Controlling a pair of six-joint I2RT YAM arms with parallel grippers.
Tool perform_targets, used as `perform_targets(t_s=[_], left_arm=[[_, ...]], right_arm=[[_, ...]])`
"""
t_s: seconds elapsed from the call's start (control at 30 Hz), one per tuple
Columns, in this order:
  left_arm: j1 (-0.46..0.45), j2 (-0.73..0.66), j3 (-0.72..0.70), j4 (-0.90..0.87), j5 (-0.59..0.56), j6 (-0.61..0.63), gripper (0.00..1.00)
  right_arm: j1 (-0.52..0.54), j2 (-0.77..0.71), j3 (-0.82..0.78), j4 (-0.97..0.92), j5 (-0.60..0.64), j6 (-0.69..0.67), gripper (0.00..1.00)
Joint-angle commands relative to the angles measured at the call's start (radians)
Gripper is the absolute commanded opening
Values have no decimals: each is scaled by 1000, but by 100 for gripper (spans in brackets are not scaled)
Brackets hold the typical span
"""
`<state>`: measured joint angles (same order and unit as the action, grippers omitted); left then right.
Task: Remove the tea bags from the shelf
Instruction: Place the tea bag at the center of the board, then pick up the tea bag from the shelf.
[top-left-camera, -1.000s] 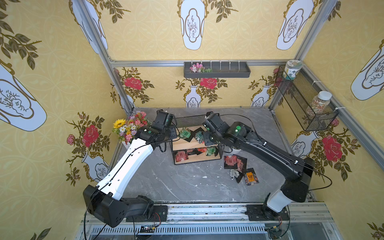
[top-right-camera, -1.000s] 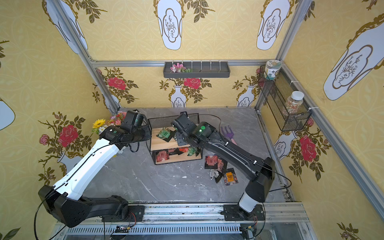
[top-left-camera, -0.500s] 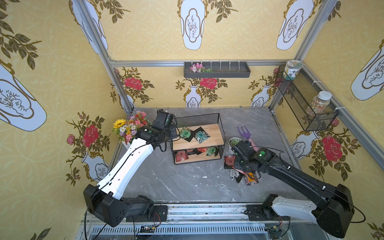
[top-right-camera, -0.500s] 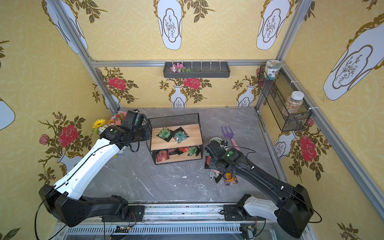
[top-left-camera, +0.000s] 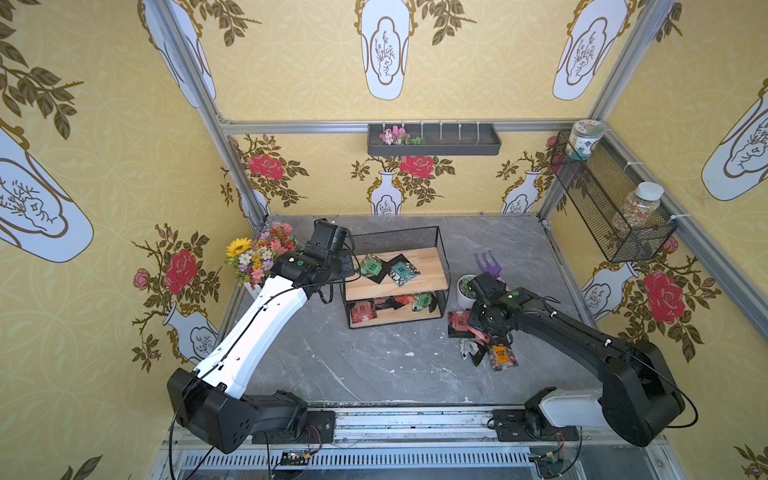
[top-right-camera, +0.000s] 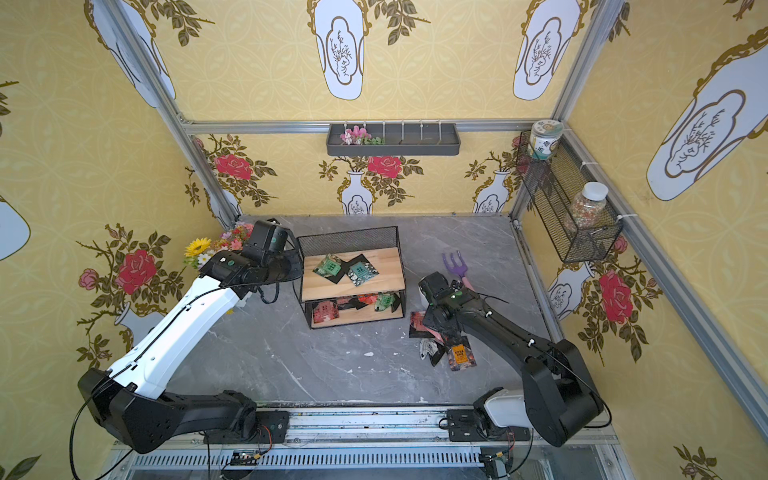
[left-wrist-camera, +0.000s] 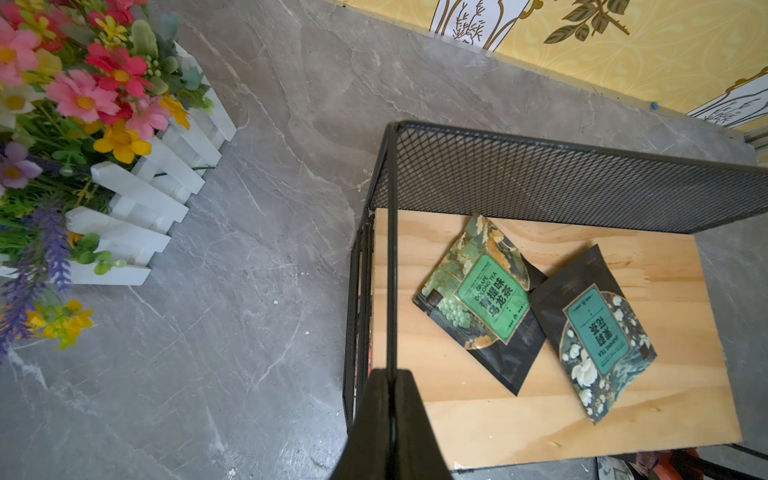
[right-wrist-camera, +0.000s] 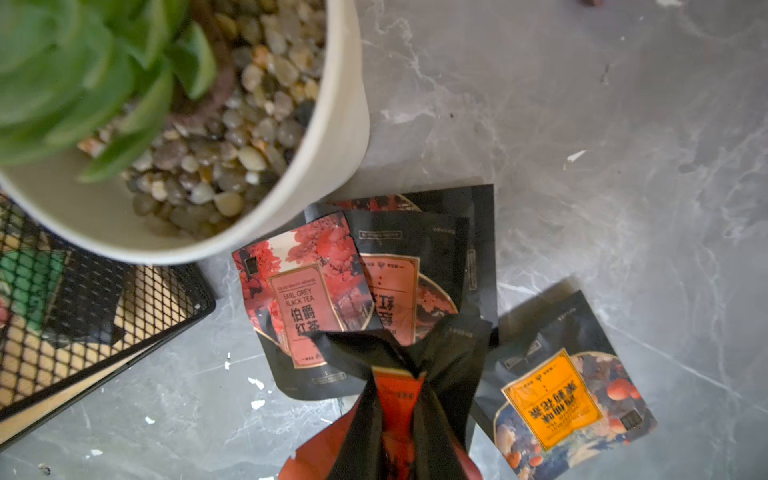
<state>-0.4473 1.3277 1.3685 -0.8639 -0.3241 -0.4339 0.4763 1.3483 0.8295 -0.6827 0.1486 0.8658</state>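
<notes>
The right gripper (top-left-camera: 483, 332) pinches a crumpled red tea bag (right-wrist-camera: 397, 395) just above the pile (right-wrist-camera: 316, 299) beside the shelf (top-left-camera: 395, 240), so it need only drop; the left gripper (left-wrist-camera: 390, 376), clamped on the shelf's corner wire, sits nearer the green tea bags (left-wrist-camera: 478, 299) on its top board.

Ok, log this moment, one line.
left gripper: shut on shelf | right gripper: shut on red tea bag over pile | upper board: two green bags | lower board: more bags
</notes>
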Motion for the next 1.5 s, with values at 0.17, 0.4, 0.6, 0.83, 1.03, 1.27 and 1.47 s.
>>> perform_targets(t_s=[0.17, 0.4, 0.6, 0.83, 1.03, 1.27, 1.47], left_arm=[[0, -1, 7, 36, 7, 1, 0], [0, 0, 13, 35, 10, 1, 0], [0, 6, 16, 37, 10, -4, 0], [-1, 8, 15, 39, 7, -5, 0], [-1, 5, 7, 43, 7, -6, 0], [0, 1, 0, 46, 4, -4, 0], [0, -2, 1, 43, 1, 0, 0]], right_arm=[[-2, 21, -30, 79, 25, -29, 29], [-1, 19, -29, 62, 35, -27, 36], [9, -17, 27, -15, 78, -25, 41], [91, -99, 212, -234, 267, 9, 50], [272, -47, 512, -344, 455, -60, 57], [359, 164, 753, -225, 297, -309, 71], [341, 346, 942, -238, 127, -415, 81]])
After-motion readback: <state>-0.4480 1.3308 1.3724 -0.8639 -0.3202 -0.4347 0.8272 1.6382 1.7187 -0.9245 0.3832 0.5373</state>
